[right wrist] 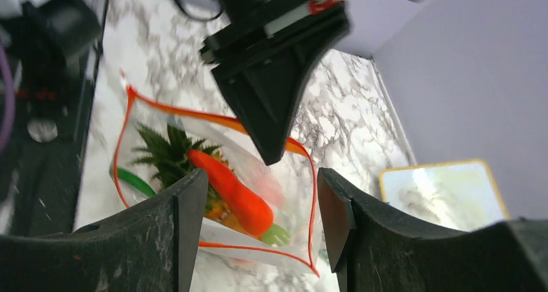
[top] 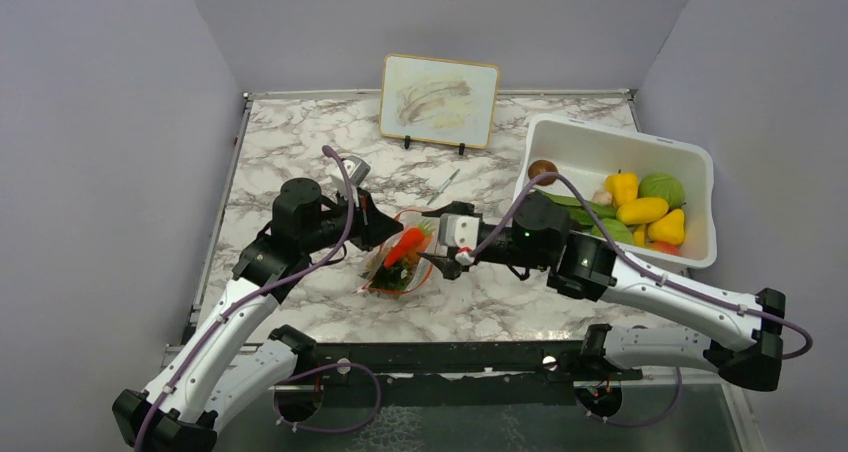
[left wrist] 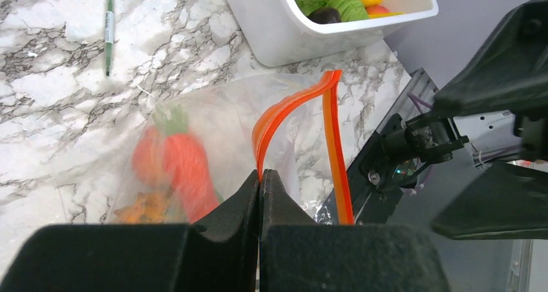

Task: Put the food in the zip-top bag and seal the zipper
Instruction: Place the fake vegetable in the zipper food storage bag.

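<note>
Top external view: the zip-top bag (top: 392,272) lies near the middle of the marble table (top: 300,142), between my 2 arms. My left end effector (top: 375,227) is pressed together on the zipper (left wrist: 294,104). In the left wrist view its 2 fingers (left wrist: 239,201) meet with the red-orange strip caught between the tips. From there the strip rises in a tall loop, so the mouth stands open.

My right end effector (top: 438,237) is spread and holds nothing; in the right wrist view its fingers (right wrist: 187,208) frame the bag mouth. Inside the bag I see an orange-red carrot-shaped piece (right wrist: 232,188), spiky green leaves (right wrist: 165,150) and a green ring (right wrist: 134,179).

More food (top: 640,207), yellow, green and red, sits in the white bin (top: 620,137) at the right. A pen (left wrist: 109,27) lies on the table beyond the bag; any printing on it is too small for me to read. The propped board (top: 440,100) shows only smeared strokes, no letters I can make out.
</note>
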Available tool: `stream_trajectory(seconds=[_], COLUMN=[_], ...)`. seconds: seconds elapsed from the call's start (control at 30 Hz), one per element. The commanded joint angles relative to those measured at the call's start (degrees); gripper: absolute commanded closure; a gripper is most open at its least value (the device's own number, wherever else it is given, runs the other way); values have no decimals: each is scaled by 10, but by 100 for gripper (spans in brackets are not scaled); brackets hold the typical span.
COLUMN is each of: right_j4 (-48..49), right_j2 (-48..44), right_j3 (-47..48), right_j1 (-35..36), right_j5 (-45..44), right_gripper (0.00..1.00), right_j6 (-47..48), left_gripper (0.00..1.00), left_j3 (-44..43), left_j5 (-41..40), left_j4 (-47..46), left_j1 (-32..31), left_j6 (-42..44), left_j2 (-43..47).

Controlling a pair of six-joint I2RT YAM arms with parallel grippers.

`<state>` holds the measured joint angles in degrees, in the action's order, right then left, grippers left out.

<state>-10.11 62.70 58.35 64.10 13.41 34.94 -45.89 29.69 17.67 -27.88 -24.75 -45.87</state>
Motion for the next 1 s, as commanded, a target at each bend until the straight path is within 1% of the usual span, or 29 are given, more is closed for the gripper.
stream_trajectory(seconds=[0.0, 0.03, 0.1, 0.23, 0.27, 0.33, 0.37, 0.4, 0.6, 0.67, 0.8, 0.83, 0.97], right_j4=[120, 124, 97, 31, 12, -23, -38, -51, -111, -129, -158, -163, -200], right_j2=[-51, -59, -64, -53, -47, -36, -32, -30, -17, -19, -22, -20, 22], right_j3=[-32, -36, -18, 37, 53, 82, 91, 97, 113, 111, 106, 105, 109], right_j1=[3, 3, 4, 3, 4, 4, 3, 3, -4, -32, -152, -177, -283], right_j5=[-91, -101, -120, -204, -228, -277, -304, -334, -492, -496, -407, -399, -401], right_gripper=[37, 37, 34, 28, 25, 15, 4, 0, 0, 0, 1, 1, 4], right_j6=[-250, -271, -295, -332, -337, -349, -357, -372, -406, -427, -462, -463, -470], left_gripper=[100, 100, 100, 100, 100, 100, 100, 100, 100, 100, 100, 100, 100], left_j3=[4, 4, 2, -14, -19, -28, -33, -37, -48, -43, -26, -18, 35], left_j5=[-24, -26, -35, -71, -83, -105, -116, -128, -169, -176, -166, -158, -134], left_j4=[-28, -32, -40, -47, -48, -49, -49, -50, -47, -48, -54, -61, -94], left_j1=[-2, -2, -3, -2, -2, -3, -2, -2, -2, -2, -2, -2, -2], left_j6=[2, 1, 0, 1, 3, 8, 12, 15, 28, 35, 42, 41, 41], left_j2=[9, 10, 11, 10, 10, 13, 14, 15, 28, 33, 34, 36, 55])
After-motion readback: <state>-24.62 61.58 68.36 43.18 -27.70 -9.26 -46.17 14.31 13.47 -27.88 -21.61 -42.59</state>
